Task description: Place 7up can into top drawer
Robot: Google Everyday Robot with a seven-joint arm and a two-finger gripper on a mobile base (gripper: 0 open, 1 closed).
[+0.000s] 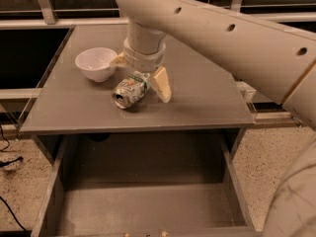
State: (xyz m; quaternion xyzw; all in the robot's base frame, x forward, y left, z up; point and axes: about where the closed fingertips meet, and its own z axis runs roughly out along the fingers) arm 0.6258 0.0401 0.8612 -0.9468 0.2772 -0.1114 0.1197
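The 7up can lies on its side on the grey tabletop, its silver top facing the front left. My gripper comes down from above, right over the can's rear end. It is open, with one cream finger above the tabletop to the right of the can and the other finger behind it, near the bowl. The can rests between them and is not lifted. The top drawer is pulled out below the tabletop's front edge, with nothing on its flat grey bottom.
A white bowl stands on the tabletop just left of the gripper and behind the can. My large cream arm spans the upper right. A speckled floor shows on both sides of the cabinet, with a black cable at the left.
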